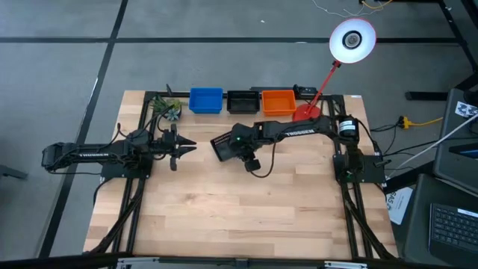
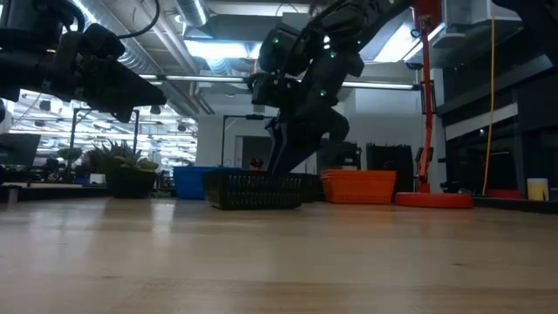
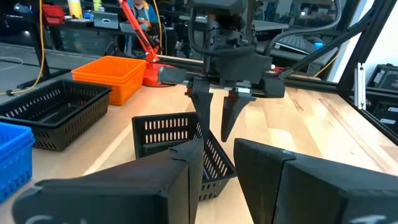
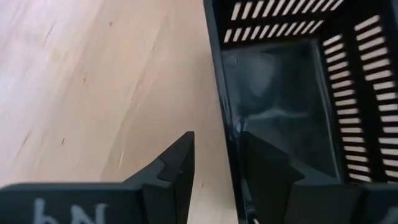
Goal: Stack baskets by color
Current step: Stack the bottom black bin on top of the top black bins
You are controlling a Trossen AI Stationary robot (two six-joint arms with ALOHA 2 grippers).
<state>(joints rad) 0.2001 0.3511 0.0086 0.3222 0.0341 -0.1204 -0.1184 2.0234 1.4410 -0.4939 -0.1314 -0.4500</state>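
Note:
A loose black mesh basket (image 1: 222,146) (image 2: 257,190) rests flat on the table's middle. My right gripper (image 1: 235,152) (image 4: 214,140) slants down over its right end, open, with one finger inside the basket and one outside its wall. Three more baskets stand on their bases in a row at the far edge: blue (image 1: 205,100), black (image 1: 242,101) and orange (image 1: 278,102). My left gripper (image 1: 185,146) (image 3: 217,180) waits level and open, left of the loose basket. My right gripper has the loose basket's wall (image 4: 225,118), on the side toward the table's near edge, between its open fingers (image 3: 204,115), which come from above and slant down. I cannot tell whether either finger touches the wall. The basket sits flat on the table.
A red desk lamp stands with its base (image 1: 306,112) beside the orange basket and its head (image 1: 352,39) beyond the far edge. A small green plant (image 1: 168,109) sits at the far left. Bare wood (image 1: 246,217) spreads toward the near edge.

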